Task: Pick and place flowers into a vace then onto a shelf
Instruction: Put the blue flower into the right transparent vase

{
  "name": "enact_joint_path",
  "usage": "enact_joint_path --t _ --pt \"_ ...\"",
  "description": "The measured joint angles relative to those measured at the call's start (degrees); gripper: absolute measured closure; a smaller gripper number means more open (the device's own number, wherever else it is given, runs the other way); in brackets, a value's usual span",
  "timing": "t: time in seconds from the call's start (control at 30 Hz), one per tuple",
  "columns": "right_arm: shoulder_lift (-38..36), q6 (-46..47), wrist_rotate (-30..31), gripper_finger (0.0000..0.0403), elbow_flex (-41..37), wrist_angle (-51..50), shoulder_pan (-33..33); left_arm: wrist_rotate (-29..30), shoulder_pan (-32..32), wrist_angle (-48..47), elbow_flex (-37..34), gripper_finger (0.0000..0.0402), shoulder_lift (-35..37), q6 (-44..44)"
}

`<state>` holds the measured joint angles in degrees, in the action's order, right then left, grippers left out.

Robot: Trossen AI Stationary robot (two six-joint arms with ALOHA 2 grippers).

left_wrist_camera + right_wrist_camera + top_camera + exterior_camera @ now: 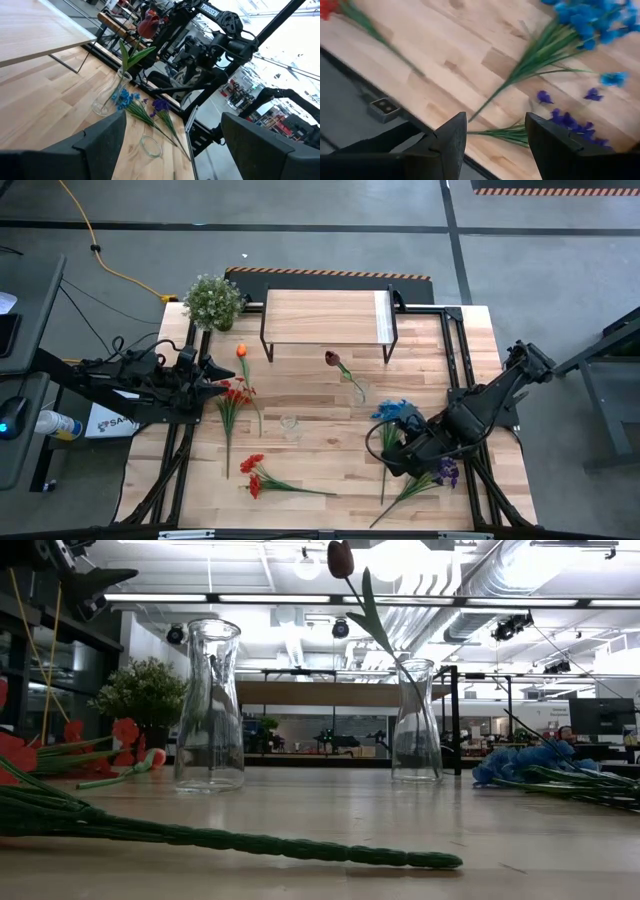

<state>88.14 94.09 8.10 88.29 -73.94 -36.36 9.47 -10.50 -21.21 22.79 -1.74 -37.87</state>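
Note:
Both grippers are open and hold nothing. My left gripper hovers at the table's left over a red bunch, near the orange tulip. My right gripper hangs over the green stems of the blue spray and purple spray, which lie flat on the table. A second red bunch lies near the front edge. The dark red bud stands with its stem in a glass vase. An empty vase stands upright mid-table. The shelf stands at the far side.
A bushy potted plant stands at the far left corner beside the shelf. Black frame rails run along the table's left and right sides. The second red bunch lies between the two vases and the near edge.

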Motion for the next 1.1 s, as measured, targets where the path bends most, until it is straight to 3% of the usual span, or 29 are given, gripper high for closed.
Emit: enact_joint_path --t 0.43,1.1 --pt "0.0 -4.38 0.11 0.021 0.0 9.56 0.0 0.0 -0.01 0.0 0.0 0.0043 0.01 0.02" --pt "-0.02 -4.56 -2.41 0.021 0.0 10.37 0.0 0.0 -0.01 0.0 0.0 0.0043 0.01 0.02"
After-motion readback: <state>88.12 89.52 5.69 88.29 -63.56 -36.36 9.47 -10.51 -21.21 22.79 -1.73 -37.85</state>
